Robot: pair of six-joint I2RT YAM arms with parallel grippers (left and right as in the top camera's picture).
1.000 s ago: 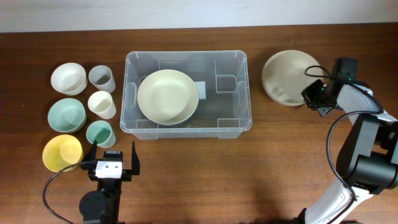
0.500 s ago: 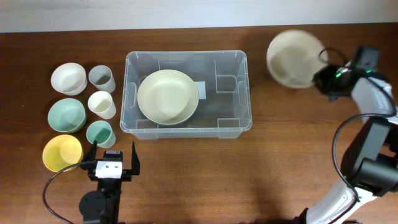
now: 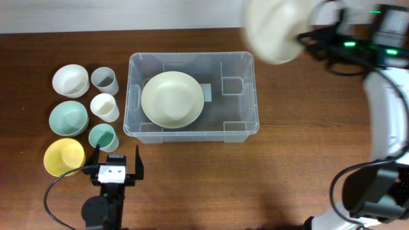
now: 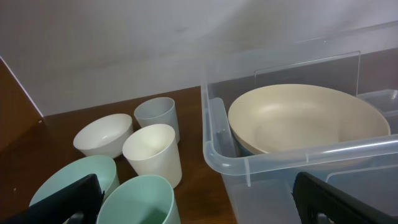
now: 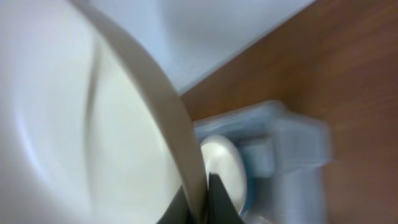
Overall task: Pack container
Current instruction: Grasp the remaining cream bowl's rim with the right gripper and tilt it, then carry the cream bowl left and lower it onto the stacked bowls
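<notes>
- Overhead view: the container (image 3: 192,56), a clear plastic bin, sits in the middle of the brown table (image 3: 287,166), its long sides running left to right.
- A cream bowl (image 3: 172,99) lies open side up inside the container, in its left part; the right part of the bin is bare.
- The right hand (image 3: 308,39) is up near the far edge of the table, beyond the container's far right corner, and shows blurred.
- It is closed tight on the rim of a pale bowl (image 3: 276,30). The right wrist view shows that rim pinched between the dark fingertips (image 5: 214,202), with the bowl tilted on edge.
- The left hand (image 3: 116,158) is at the near edge of the table, left of the container, its fingers spread fully apart with nothing between them.
- Left of the container stand two rows of dishes: a white bowl (image 3: 70,80), a green bowl (image 3: 68,118) and a yellow bowl (image 3: 64,156) in the outer row.
- A grey cup (image 3: 103,79), a cream cup (image 3: 105,107) and a green cup (image 3: 102,137) stand nearer the bin.
- The green cup stands just beyond the left hand.
</notes>
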